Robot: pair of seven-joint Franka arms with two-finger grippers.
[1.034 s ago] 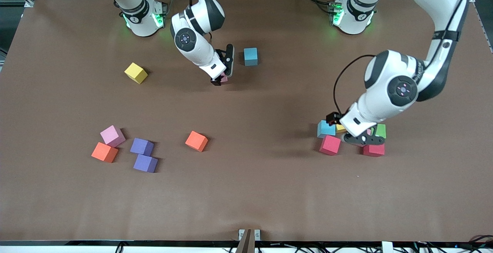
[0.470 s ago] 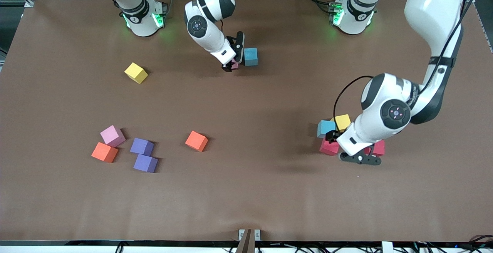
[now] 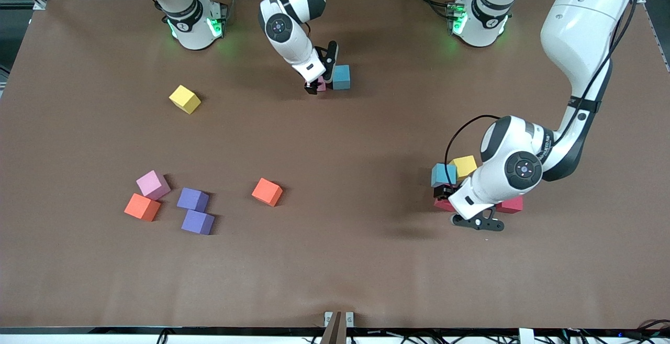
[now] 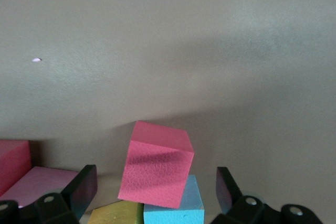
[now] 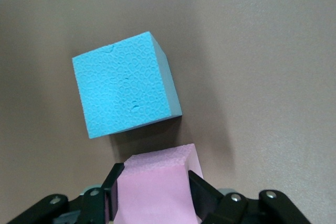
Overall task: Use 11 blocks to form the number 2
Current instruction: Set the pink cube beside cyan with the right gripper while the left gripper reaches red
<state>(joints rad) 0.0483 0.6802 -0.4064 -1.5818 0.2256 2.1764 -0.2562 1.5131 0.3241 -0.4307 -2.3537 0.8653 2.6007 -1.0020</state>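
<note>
My right gripper (image 3: 313, 87) is shut on a pink block (image 3: 321, 85), low at the table right beside a blue block (image 3: 341, 77). In the right wrist view the pink block (image 5: 155, 190) sits between the fingers, the blue block (image 5: 126, 85) just past it. My left gripper (image 3: 443, 193) is open over a cluster: a blue block (image 3: 442, 175), a yellow block (image 3: 464, 166) and two red blocks (image 3: 510, 205). In the left wrist view a red block (image 4: 157, 171) lies between the open fingers (image 4: 84, 187), against the blue block (image 4: 176, 208).
Toward the right arm's end lie a yellow block (image 3: 185, 99), a pink block (image 3: 153, 185), an orange block (image 3: 142, 207), two purple blocks (image 3: 192, 199) and another orange block (image 3: 267, 192). A pink block (image 4: 37, 182) shows in the left wrist view. The green cube is hidden.
My right gripper carried the pink block up beside the blue block. My left gripper moved off the cluster's middle toward the nearer red block, uncovering the yellow block.
</note>
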